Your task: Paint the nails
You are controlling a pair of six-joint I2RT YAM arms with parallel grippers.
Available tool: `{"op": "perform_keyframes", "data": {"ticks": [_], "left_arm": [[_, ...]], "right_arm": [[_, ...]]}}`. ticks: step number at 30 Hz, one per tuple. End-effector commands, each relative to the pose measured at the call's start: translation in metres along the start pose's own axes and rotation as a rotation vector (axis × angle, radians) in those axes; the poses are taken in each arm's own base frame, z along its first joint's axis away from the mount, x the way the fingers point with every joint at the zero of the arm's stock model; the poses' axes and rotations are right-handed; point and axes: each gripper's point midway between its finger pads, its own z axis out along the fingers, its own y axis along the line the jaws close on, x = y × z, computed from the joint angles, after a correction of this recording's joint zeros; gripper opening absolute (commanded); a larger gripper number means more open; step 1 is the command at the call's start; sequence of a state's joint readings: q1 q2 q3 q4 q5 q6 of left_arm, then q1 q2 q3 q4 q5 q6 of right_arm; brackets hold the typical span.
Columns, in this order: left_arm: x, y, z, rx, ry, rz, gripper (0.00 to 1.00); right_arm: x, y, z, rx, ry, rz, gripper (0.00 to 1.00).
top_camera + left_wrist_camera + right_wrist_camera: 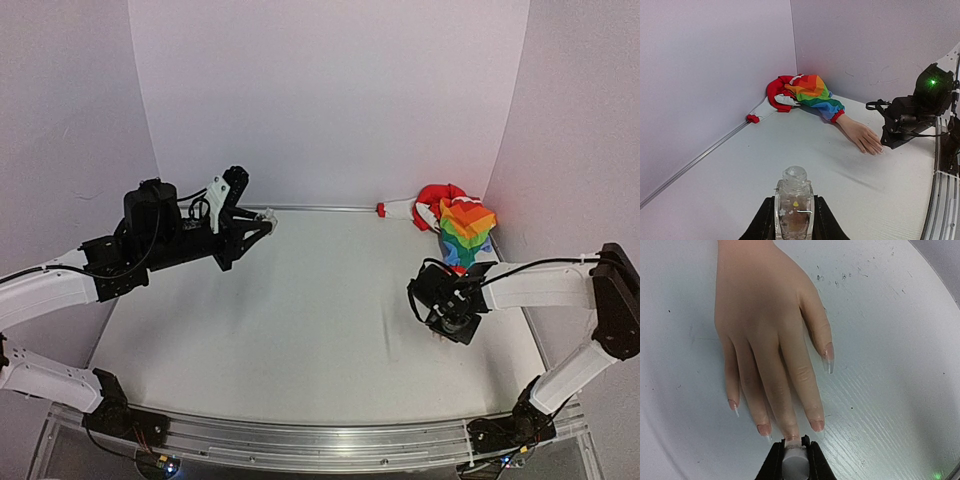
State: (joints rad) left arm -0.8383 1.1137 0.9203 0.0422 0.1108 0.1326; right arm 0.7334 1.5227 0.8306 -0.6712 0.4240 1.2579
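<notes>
The left end effector (795, 216) clenches the clear bottle (794, 197) upright so nothing spills; the right end effector (793, 451) grips what looks like a brush cap (792, 466), poised at the nails (816, 425).

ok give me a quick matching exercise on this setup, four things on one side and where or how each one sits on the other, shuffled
Things
1. small clear bottle
2. fake hand
3. rainbow sleeve
4. white cap

Places or states
A. bunched up in the far corner
B. pinched in the right gripper, close to the nails
C. upright in the left gripper
D. flat on the table, palm down

Pairs: 1-C, 2-D, 3-A, 4-B
</notes>
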Motion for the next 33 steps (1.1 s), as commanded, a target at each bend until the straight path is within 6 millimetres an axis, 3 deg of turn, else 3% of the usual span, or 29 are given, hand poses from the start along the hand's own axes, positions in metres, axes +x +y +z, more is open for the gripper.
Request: {"op": "perform_keyframes", "data": {"ticks": [1, 23, 33], "left_arm": [[-0.021, 0.002, -0.008, -0.003, -0.063, 0.019, 0.00], [-0.022, 0.001, -0.009, 0.000, -0.066, 0.018, 0.00], [-0.021, 0.001, -0.009, -0.001, -0.063, 0.017, 0.00]], "right_arm": [[0.000, -0.010, 0.001, 0.026, -0.003, 0.013, 0.00], [0.007, -0.013, 0.000, 0.017, 0.025, 0.005, 0.00], [-0.002, -0.013, -0.018, -0.051, 0.014, 0.039, 0.00]]}}
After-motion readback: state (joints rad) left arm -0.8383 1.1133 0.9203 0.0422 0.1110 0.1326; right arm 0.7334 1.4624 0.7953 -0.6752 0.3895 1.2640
